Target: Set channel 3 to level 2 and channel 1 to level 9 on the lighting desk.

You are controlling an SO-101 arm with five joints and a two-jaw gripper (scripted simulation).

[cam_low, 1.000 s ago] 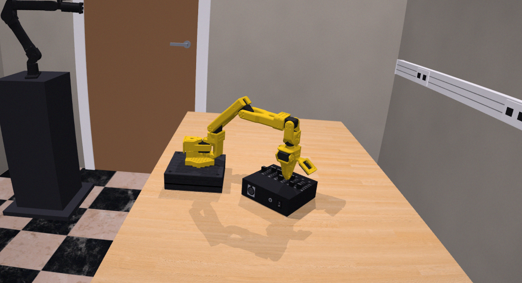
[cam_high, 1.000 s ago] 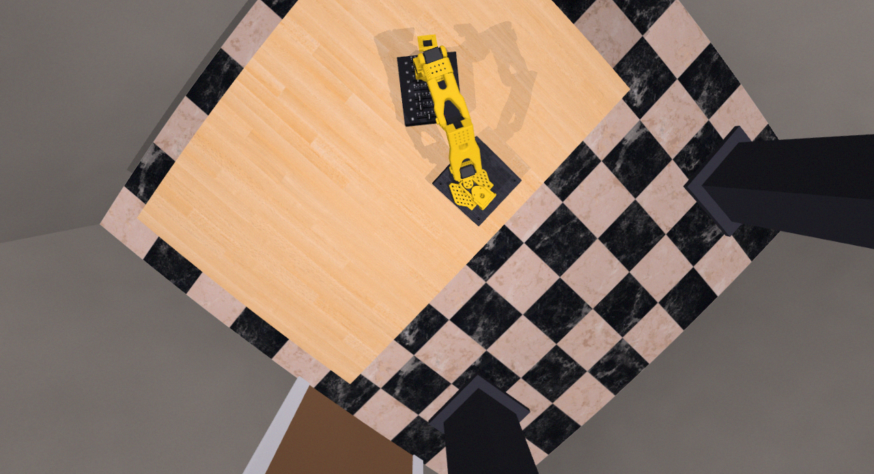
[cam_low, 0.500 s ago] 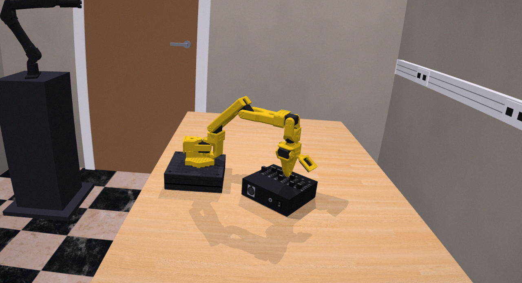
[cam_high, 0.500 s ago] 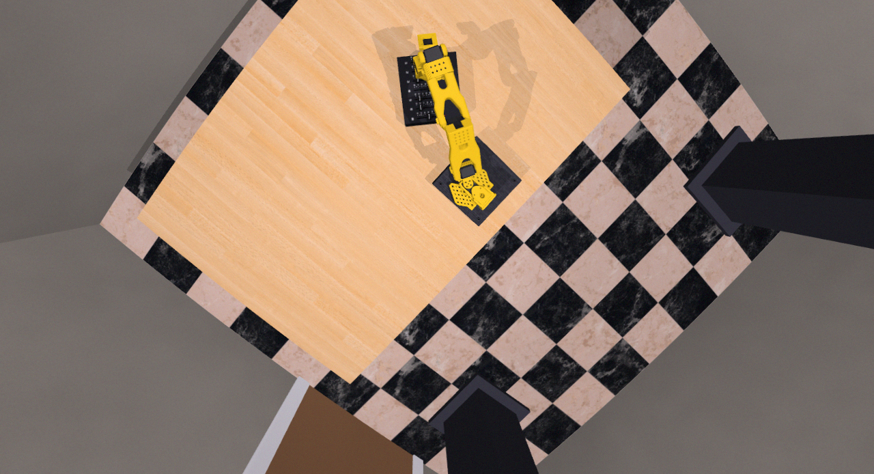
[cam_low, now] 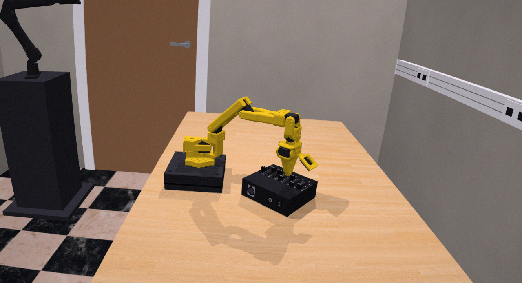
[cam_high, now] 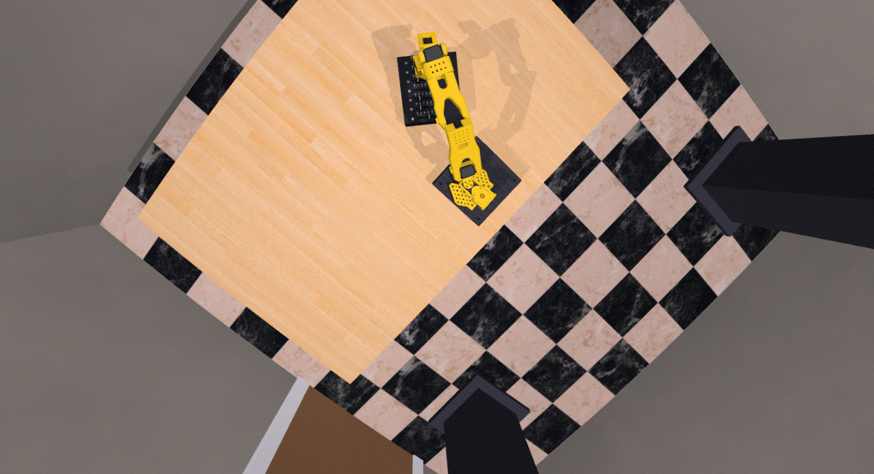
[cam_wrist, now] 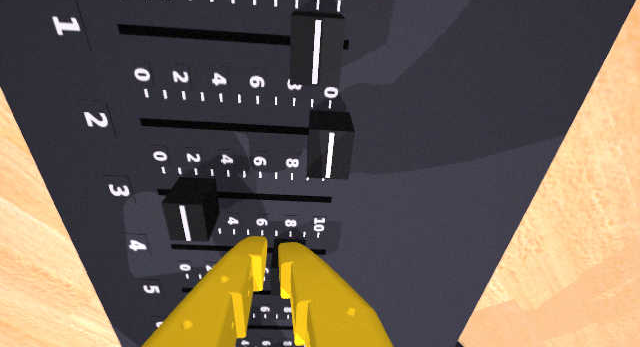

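The black lighting desk (cam_high: 420, 122) (cam_low: 263, 189) (cam_wrist: 425, 212) lies under my arm. In the wrist view, the channel 1 fader (cam_wrist: 305, 52) stands at about 9. The channel 3 fader (cam_wrist: 196, 207) stands at about 2, left of its slot's middle. The channel 2 fader (cam_wrist: 320, 149) is at or very near 10. The channel 4 fader (cam_wrist: 289, 240) is partly hidden behind my fingertips, somewhere around 7 to 8. My gripper (cam_low: 288, 174) (cam_wrist: 272, 244) is shut and empty, pointing down over the desk. Its exact height and any contact with that fader cannot be told. Lower channels are largely hidden by the fingers.
My arm's black base block (cam_high: 479, 217) (cam_low: 193, 181) stands beside the desk on the wooden table (cam_high: 274, 196) (cam_low: 346, 237). A black arm (cam_low: 27, 2) on a dark pedestal (cam_low: 23, 142) stands off the table. A trunking strip (cam_low: 456, 87) runs along the wall.
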